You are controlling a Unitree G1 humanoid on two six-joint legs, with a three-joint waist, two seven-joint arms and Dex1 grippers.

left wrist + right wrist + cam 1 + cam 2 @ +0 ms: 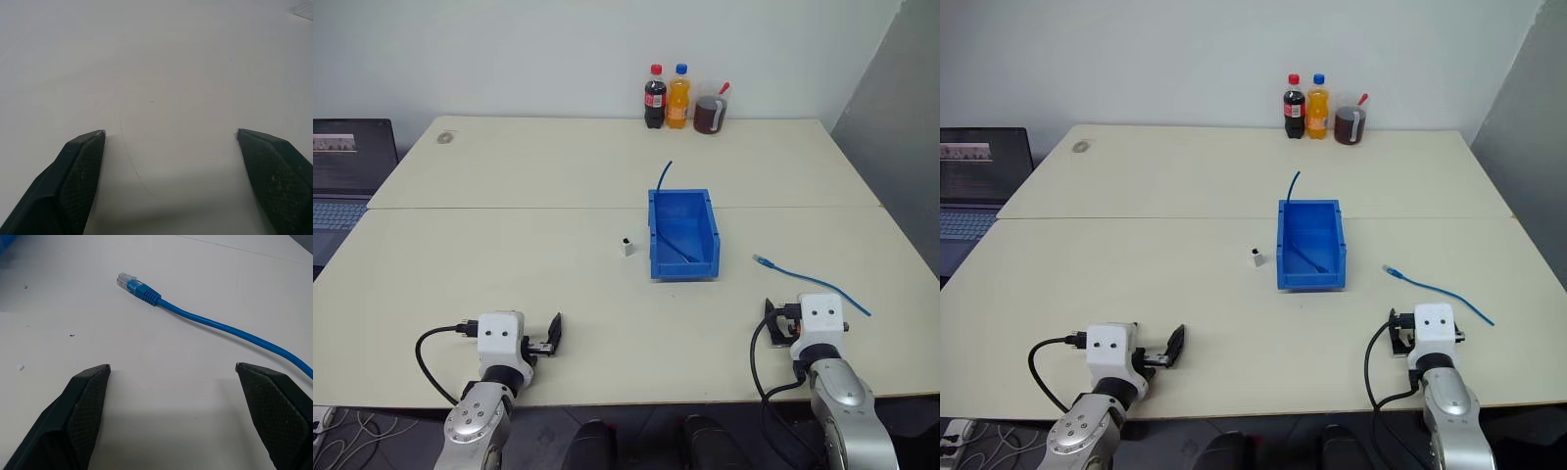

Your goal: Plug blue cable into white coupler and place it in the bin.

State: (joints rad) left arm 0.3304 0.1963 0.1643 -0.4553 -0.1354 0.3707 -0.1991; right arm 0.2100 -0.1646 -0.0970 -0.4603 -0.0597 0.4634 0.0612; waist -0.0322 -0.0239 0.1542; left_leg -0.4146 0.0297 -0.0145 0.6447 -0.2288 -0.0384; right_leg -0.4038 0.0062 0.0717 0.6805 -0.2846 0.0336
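The blue cable (813,280) lies loose on the table at the right, its clear plug (128,282) pointing toward the bin. The bright-blue bin (683,264) stands mid-table. The tiny white coupler (626,246) stands just left of the bin. My right gripper (172,367) hovers open near the front edge, just short of the cable, with nothing between its fingers. My left gripper (171,134) is open over bare table at the front left, far from the coupler.
A darker blue cable piece (664,176) lies in the bin and sticks out over its far wall. Two bottles (666,97) and a jug (710,115) stand at the table's back edge. A laptop (347,166) sits beyond the left edge.
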